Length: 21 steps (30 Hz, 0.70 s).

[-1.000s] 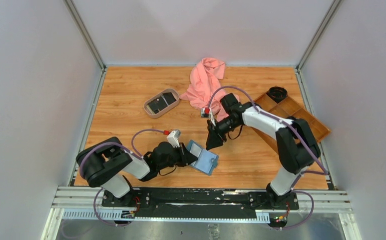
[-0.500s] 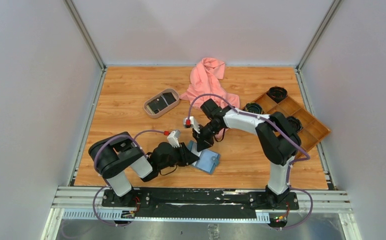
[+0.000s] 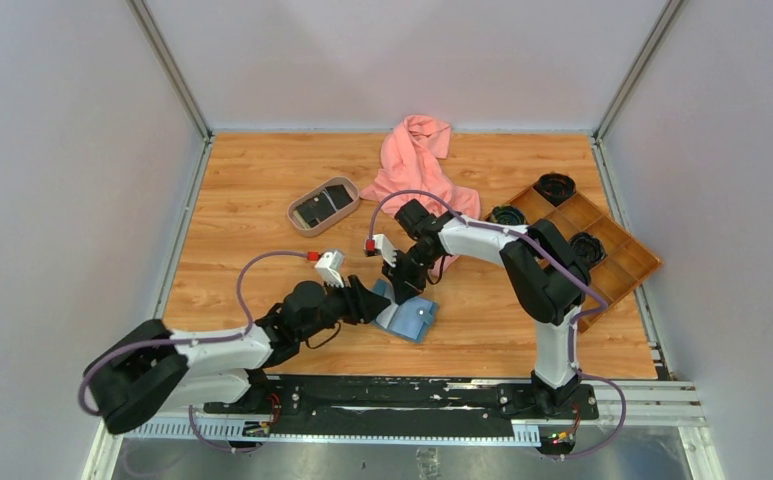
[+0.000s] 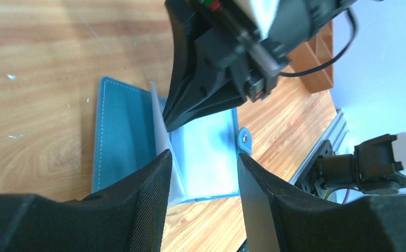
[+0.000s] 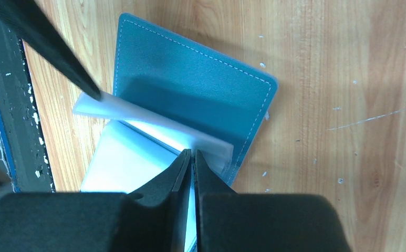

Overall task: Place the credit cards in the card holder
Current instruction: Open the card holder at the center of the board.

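Farthest left in the overhead view, the oval tray (image 3: 293, 212) holds the dark credit cards (image 3: 324, 207) not yet moved, well apart from the work. Nearer the front edge, the left gripper (image 3: 374, 303) reaches in low with its fingers spread wide and holding nothing. They straddle the near end of the open card holder (image 3: 414, 318), which lies flat on the table. A pale page of the holder stands on its long edge along the fold, leaning over the lighter pocket side. Just right of it, the right gripper (image 3: 399, 290) comes down with its fingers (image 5: 182, 163) pressed almost together and their tips at the page's end. It looks more like pushing than pinching, though I cannot tell for sure. The risk I see is that the page is only standing, not lying flat. A push off its line could tip it flat onto the pocket face. With the left fingers spread, nothing clearly pins the card holder, so it could slide or fold under that push. The overhead view alone shows the waiting cards, but the two arms there hide the pale page. The left wrist view shows the little clasp tab (image 4: 244, 137) and how upright the page stands. Only the right wrist view shows one left finger (image 5: 53, 50) touching the page's far corner, where it could snag it.
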### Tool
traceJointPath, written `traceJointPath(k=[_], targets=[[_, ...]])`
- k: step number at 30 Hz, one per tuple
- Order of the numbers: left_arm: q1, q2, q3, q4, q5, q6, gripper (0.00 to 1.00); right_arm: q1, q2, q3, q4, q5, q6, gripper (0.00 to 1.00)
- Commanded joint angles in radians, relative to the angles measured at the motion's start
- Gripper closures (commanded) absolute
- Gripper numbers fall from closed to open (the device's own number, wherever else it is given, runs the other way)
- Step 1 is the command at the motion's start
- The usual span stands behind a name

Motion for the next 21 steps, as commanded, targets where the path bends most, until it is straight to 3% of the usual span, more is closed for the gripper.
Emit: traceJointPath(k=[1,5,10,19,21], targets=[[0.005,-0.190,-0.032,-0.242,-0.066,0.078,0.47,0.017,0.047,-0.001,-0.013,0.084,-0.009,0.90],[0.005,-0.239,-0.006,-0.241,0.043,0.063,0.57,0.021,0.044,0.001,-0.014,0.057,-0.006,0.89],[0.000,-0.145,0.071,-0.238,0.128,0.078,0.78,0.023,0.046,0.002,-0.018,0.050,-0.004,0.88],[-0.041,0.099,0.162,-0.239,0.097,0.135,0.80,0.024,0.045,0.005,-0.022,0.046,-0.005,0.87],[-0.038,0.158,0.158,-0.238,0.037,0.133,0.86,0.020,0.038,0.003,-0.022,0.044,-0.006,0.87]])
